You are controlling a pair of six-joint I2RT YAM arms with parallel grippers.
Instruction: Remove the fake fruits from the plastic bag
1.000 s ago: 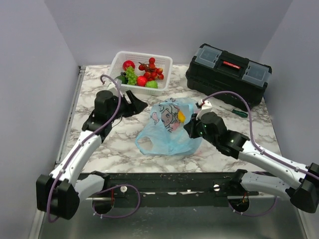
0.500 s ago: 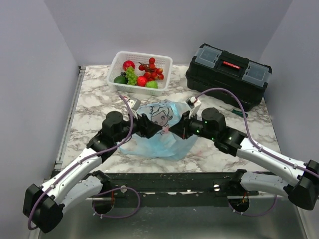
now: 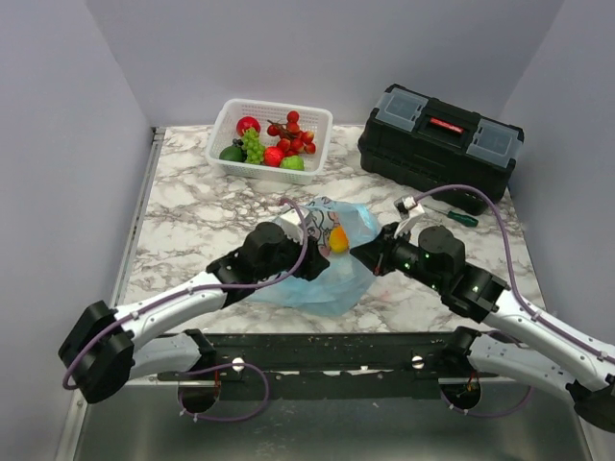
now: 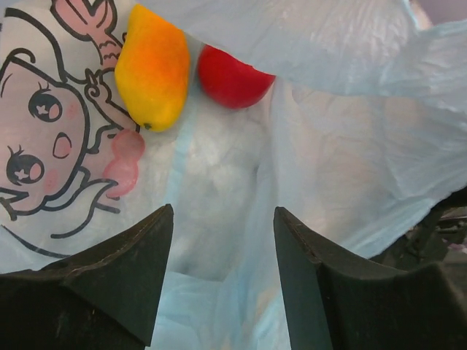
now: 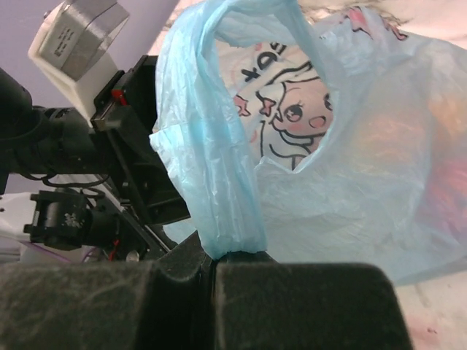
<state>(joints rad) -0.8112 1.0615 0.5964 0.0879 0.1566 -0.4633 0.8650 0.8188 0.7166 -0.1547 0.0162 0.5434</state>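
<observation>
The plastic bag (image 3: 322, 279) lay crumpled on the marble tabletop (image 3: 183, 206) close to its near edge, midway between the two arms. Bare marble stood open to its left and beyond it, up to the white lattice basket (image 3: 223, 120) at the far wall. That basket held red berries (image 3: 293, 133) and a green grape bunch (image 3: 253, 146) among other fruits. A black toolbox (image 3: 440, 144) filled the far right corner, and a screwdriver (image 3: 452, 216) lay in front of it, just beyond the right arm, crowding that side. The right pincer (image 5: 219, 259) was clamped tight on one loop handle of the bag, which rose from it in an arch. The left pincer (image 4: 222, 215) hung over the bag film with its jaws well apart and nothing between them. Ahead of it, in the bag's folds beside the cartoon print, lay the yellow-orange piece (image 4: 152, 67). Its long axis ran toward the pincer, narrow tip nearest, and it lay just beside a red fruit (image 4: 231, 78) half hidden under a fold.
</observation>
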